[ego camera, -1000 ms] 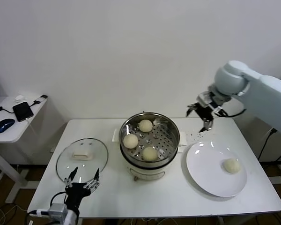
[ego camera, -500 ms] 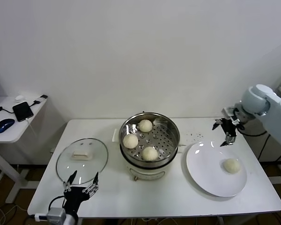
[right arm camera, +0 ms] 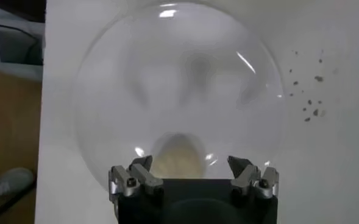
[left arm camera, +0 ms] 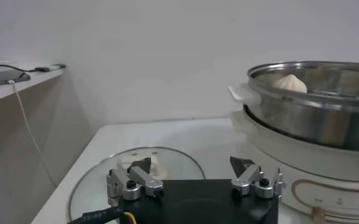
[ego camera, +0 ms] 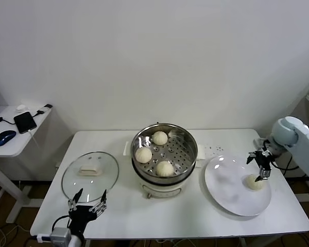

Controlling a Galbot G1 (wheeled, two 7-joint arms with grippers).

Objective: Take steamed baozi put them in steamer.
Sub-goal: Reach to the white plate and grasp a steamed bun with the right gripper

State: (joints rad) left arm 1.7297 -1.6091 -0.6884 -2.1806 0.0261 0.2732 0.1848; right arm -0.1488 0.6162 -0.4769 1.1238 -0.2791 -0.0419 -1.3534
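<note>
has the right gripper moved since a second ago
Yes. The right gripper went from beside the steamer rightward and down, now open over the last baozi on the plate.

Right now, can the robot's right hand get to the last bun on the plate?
Probably yes. The right hand hangs open just above the last bun on the white plate, and nothing lies between them. The bun sits alone there, so the way down looks free.
</note>
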